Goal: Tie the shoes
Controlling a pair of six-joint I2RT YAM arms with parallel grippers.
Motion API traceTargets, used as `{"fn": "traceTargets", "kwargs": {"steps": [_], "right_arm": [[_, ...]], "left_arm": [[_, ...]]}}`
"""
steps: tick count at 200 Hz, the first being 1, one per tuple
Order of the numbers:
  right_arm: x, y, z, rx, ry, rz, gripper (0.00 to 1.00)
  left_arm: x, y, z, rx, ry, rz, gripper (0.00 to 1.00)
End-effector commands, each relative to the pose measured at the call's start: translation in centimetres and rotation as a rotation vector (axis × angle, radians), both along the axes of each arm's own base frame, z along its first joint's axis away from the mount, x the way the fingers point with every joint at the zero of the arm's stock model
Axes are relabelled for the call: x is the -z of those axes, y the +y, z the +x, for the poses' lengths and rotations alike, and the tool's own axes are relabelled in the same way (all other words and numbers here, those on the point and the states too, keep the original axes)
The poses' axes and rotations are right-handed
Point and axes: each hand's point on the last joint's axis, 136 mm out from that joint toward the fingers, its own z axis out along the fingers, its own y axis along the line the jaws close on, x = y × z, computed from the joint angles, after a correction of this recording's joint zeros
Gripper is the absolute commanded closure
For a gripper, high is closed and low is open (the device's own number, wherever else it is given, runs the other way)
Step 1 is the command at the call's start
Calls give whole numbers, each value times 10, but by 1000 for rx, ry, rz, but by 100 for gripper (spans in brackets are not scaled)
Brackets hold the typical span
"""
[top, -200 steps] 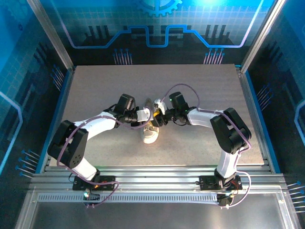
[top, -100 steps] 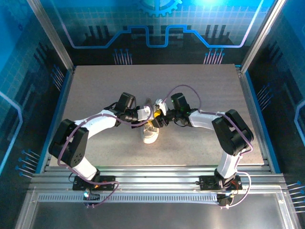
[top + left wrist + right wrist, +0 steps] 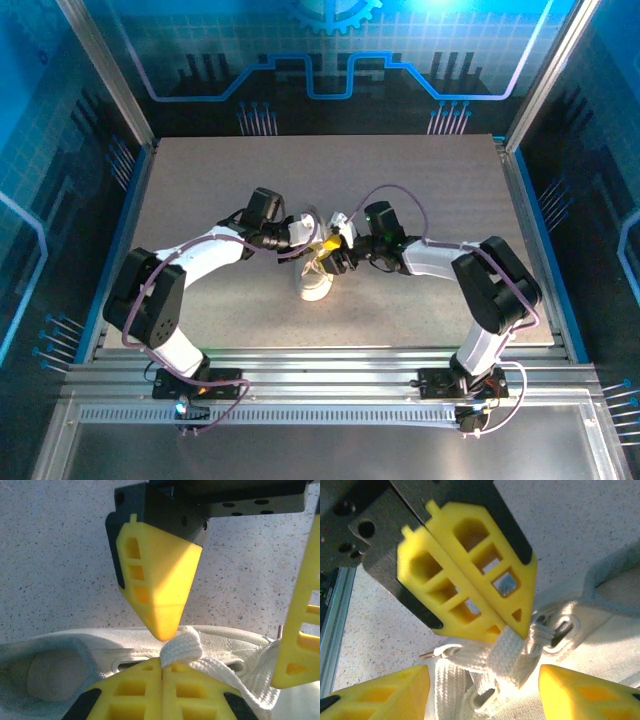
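The white canvas shoe (image 3: 315, 287) lies on the table between both arms, toe toward the near edge. My left gripper (image 3: 316, 243) is shut on a fold of the pale flat lace (image 3: 183, 647) just above the eyelets; in its own view the pinch is at the left gripper (image 3: 163, 663). My right gripper (image 3: 329, 256) is open and straddles that same lace (image 3: 509, 655), one finger on each side, in the right wrist view as the right gripper (image 3: 485, 692). Its yellow fingers (image 3: 159, 585) hang over the shoe's side (image 3: 75, 642), one tip nearly touching the pinched fold.
The grey speckled table (image 3: 420, 190) stretches out around the shoe. A metal rail (image 3: 320, 365) runs along the near edge, and blue walls enclose the other sides. The two wrists are crowded close together over the shoe.
My right gripper's jaws have spread wider, and it has stayed about where it was over the shoe. The left gripper keeps its pinch on the lace and has barely moved.
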Motion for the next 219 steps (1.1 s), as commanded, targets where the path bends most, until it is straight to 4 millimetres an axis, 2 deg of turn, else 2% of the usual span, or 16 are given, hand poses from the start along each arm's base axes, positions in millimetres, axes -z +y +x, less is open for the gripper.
{"fn": "traceTargets", "kwargs": {"steps": [1,37,41,100,128,181,195,219], "right_arm": [[-11,6,0,-18,-72,0,40],[4,9,2,-10,-59,-51,39],[-4,13,9,-5,-80,-40,39],[-7,26,15,-5,-66,-28,41],[-1,26,16,-6,-60,-49,47],[10,14,8,-9,-44,-106,61],[9,13,9,-5,-48,-103,60],[10,12,10,2,-52,-107,47]], "left_arm": [[-10,-7,1,18,17,-52,100],[-10,-7,1,15,26,-55,100],[-9,-7,1,15,27,-55,100],[-9,-5,2,6,23,-48,100],[-9,-4,4,-4,19,-47,100],[-15,-2,7,-9,18,-60,100],[-15,-2,7,-11,18,-66,100],[-16,-3,7,-10,23,-74,100]]}}
